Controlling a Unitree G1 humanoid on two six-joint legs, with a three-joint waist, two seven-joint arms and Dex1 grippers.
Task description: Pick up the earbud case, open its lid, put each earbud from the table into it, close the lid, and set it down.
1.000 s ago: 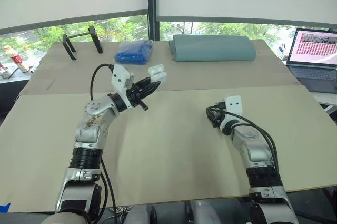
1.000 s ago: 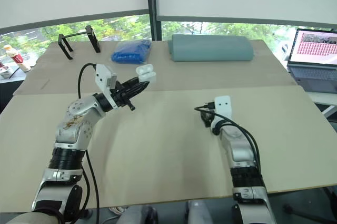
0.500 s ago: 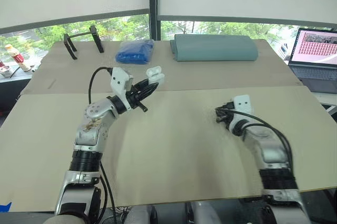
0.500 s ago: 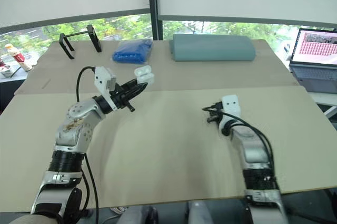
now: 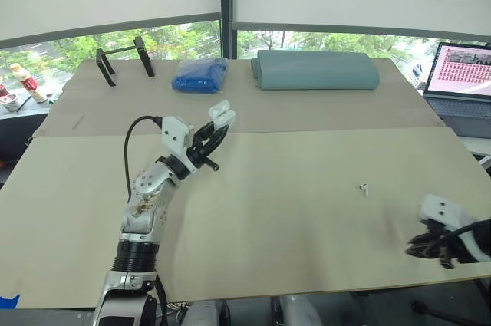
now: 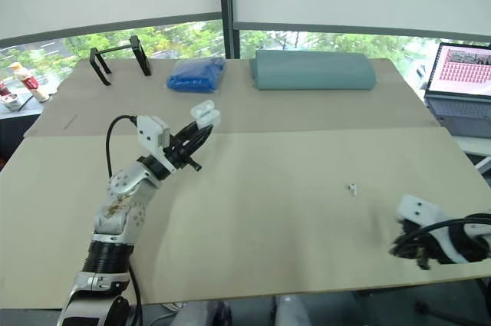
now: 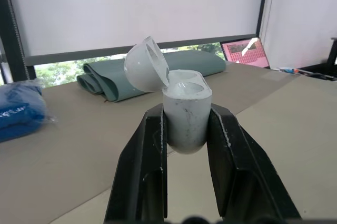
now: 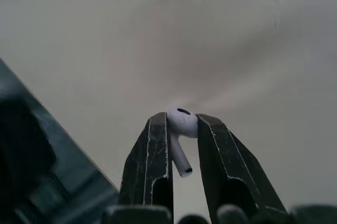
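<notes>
An earbud (image 8: 181, 121) is pinched by its head between the closed right fingers (image 8: 152, 155), stem free, low at four o'clock by the near edge of the table (image 5: 291, 218). To seat it well, I'd judge it should arrive stem-first over a free socket while the case is held steady. The white earbud case (image 7: 185, 113), lid (image 7: 145, 63) tipped open, sits clamped between the left fingers (image 7: 152, 150), raised toward ten o'clock, well apart from the right fingers. A second earbud (image 5: 364, 187) lies loose at three o'clock.

Along the desk's (image 5: 268, 211) far edge — stand (image 5: 123, 54) at the left corner, bag (image 5: 199, 77), roll (image 5: 318, 70); an earbud (image 5: 364, 187) lies mid-table, right of centre.
</notes>
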